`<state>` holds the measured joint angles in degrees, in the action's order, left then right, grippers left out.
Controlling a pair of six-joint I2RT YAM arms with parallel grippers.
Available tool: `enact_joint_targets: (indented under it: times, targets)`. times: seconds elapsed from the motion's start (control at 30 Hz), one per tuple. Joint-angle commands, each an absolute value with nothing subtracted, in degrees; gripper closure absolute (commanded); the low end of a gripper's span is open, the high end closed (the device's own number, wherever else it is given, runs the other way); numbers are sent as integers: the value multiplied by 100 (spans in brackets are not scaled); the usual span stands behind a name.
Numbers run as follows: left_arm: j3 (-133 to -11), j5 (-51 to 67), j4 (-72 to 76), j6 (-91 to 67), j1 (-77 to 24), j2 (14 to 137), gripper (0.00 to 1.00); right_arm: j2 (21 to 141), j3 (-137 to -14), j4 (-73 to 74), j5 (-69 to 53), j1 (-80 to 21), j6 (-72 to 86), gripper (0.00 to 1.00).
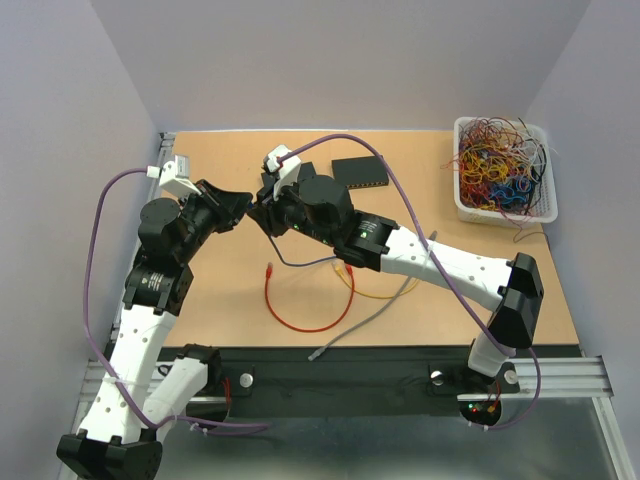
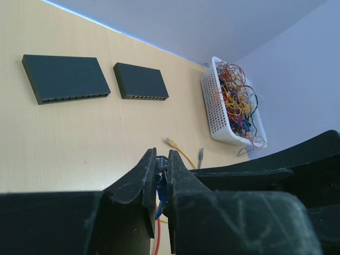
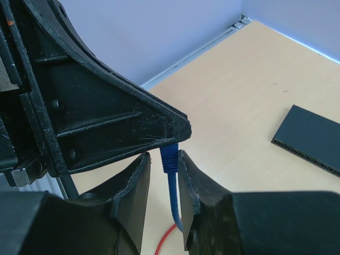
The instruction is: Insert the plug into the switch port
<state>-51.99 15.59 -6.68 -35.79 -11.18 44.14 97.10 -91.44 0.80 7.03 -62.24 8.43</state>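
Observation:
My left gripper [image 1: 243, 207] is shut on a blue plug [image 2: 162, 175] and holds it in the air above the table; in the left wrist view [image 2: 162, 157] the jaws pinch the plug's head. My right gripper [image 1: 263, 211] meets it tip to tip. In the right wrist view [image 3: 163, 159] its jaws stand open on either side of the plug's boot [image 3: 169, 158], the right finger close to it, a gap on the left. The blue cable [image 3: 174, 202] hangs down between them. Two black switches [image 2: 65, 78] [image 2: 140, 81] lie flat on the table beyond; both show in the top view [image 1: 360, 172].
A white basket [image 1: 503, 170] of tangled wires stands at the back right. A red cable [image 1: 300, 312], a yellow cable [image 1: 372, 291] and a grey cable [image 1: 362, 322] lie loose on the table [image 1: 230, 290] under the arms.

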Motion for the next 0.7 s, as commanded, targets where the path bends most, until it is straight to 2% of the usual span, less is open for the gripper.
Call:
enact_joint_targets:
  times: [0.0,0.6,0.67]
  targets:
    - [-5159,1538,-422,-3480,-1125,4307,100,9659,-9150,-299,642,-6214,896,67]
    - [-5177,1556,-404,-3472,-1125,4280,100,9756,-9088,-299,756,-6214,896,68]
    - [-5168,1556,-396,-3480,-1125,4272,100,9756,-9088,-290,765,-6214,888,70]
